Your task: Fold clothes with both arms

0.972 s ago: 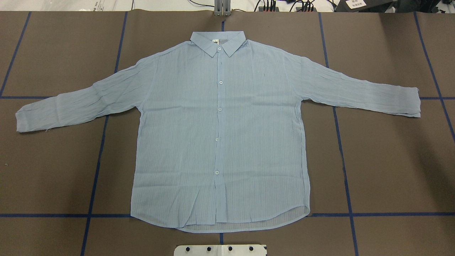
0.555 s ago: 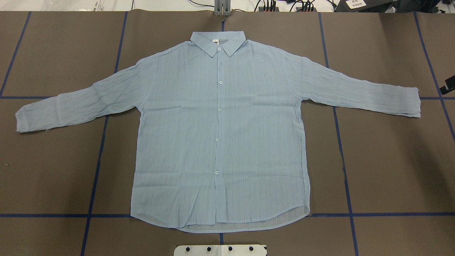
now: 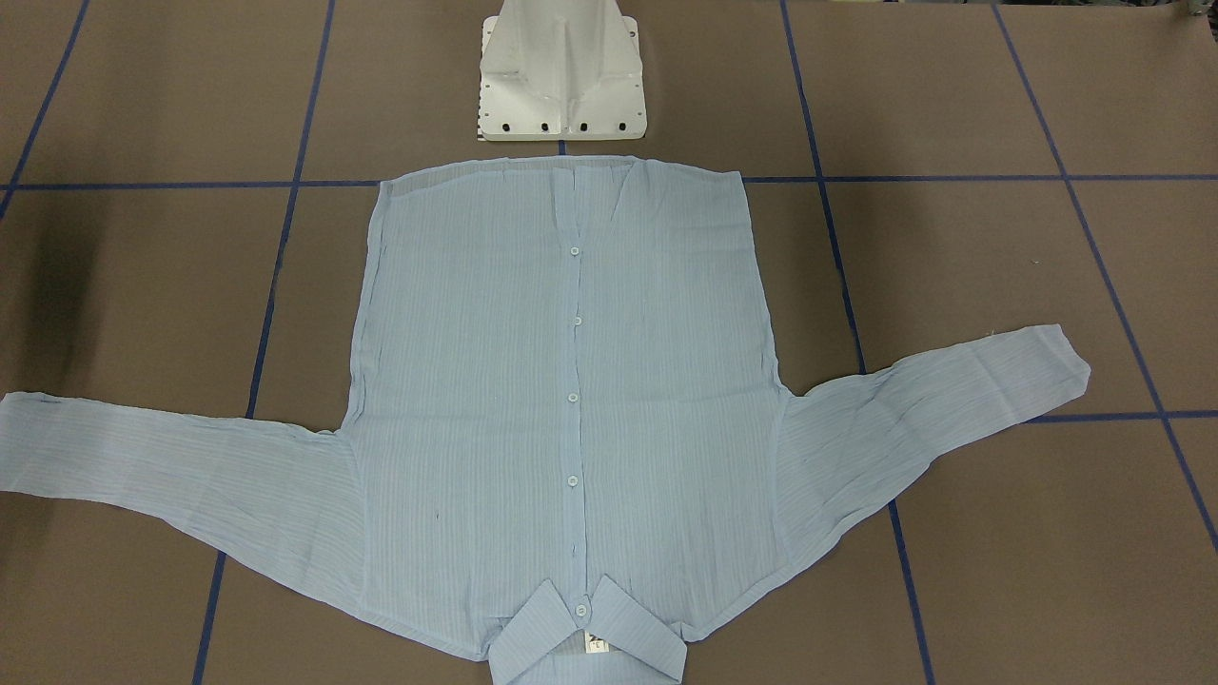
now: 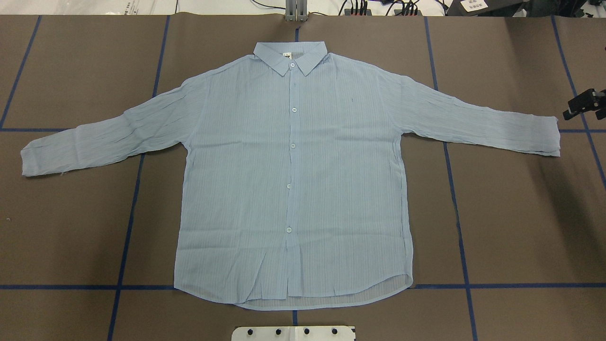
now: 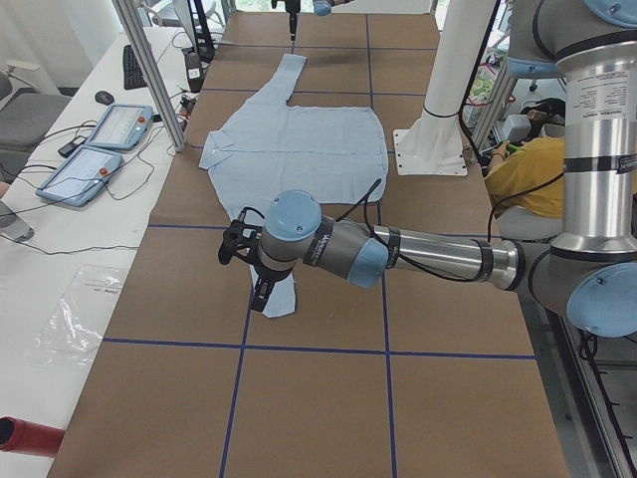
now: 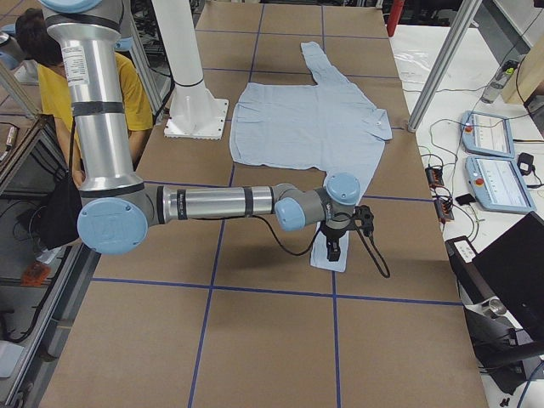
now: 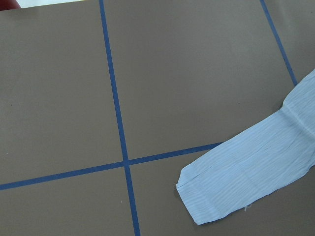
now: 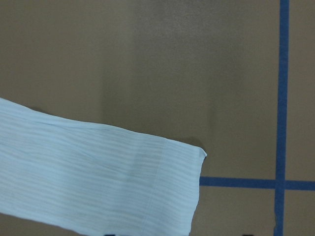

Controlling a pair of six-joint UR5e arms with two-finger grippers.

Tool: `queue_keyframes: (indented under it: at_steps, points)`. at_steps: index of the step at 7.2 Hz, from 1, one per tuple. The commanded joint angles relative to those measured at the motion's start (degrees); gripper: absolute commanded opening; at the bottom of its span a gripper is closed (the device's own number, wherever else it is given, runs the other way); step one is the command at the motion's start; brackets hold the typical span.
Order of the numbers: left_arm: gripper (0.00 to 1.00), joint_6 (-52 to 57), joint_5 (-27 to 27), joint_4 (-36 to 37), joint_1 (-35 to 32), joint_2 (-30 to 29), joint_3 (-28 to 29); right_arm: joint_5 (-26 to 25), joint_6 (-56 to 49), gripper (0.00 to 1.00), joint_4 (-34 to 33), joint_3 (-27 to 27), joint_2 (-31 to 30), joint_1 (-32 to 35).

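The light blue striped shirt (image 4: 293, 180) lies flat and buttoned, front up, sleeves spread, with its collar (image 4: 289, 56) at the far edge. My left gripper (image 5: 261, 291) hangs above the left sleeve cuff (image 7: 221, 191), apart from it; it is open. My right gripper (image 6: 334, 248) hangs just beyond the right sleeve cuff (image 8: 172, 191). Only a black part of the right gripper (image 4: 584, 105) shows at the overhead view's right edge, but it is open. No fingers show clearly in either wrist view.
The white pedestal base (image 3: 561, 76) stands just behind the shirt's hem. Blue tape lines (image 4: 128, 213) cross the brown table cover. Tablets (image 5: 100, 149) and cables lie on a side bench beyond an aluminium post (image 5: 149, 70). A person in yellow (image 5: 528, 169) sits behind the robot.
A black part of my right gripper has come into the overhead view from the right edge, moving left toward the right cuff. The shirt has not moved.
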Motion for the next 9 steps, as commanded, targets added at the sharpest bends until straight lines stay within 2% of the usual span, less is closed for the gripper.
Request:
queue_keyframes:
  at_steps: [1,3,8,9]
  points:
    - [1.00,-0.05,-0.03,-0.12,0.09,0.00,-0.21,-0.03,1.77,0.88,2.23,-7.22,3.30,-0.73]
    - [1.00,-0.05,-0.03,-0.12,0.09,0.09,-0.30,0.05,1.86,0.87,2.24,-11.96,6.46,-0.82]
    - [1.00,0.04,-0.03,-0.12,0.09,0.09,-0.30,0.23,1.77,0.86,2.24,-13.31,7.53,-2.93]
    - [1.00,-0.05,-0.03,-0.12,0.09,0.09,-0.30,0.32,1.77,0.85,2.32,-16.36,9.80,-3.10]
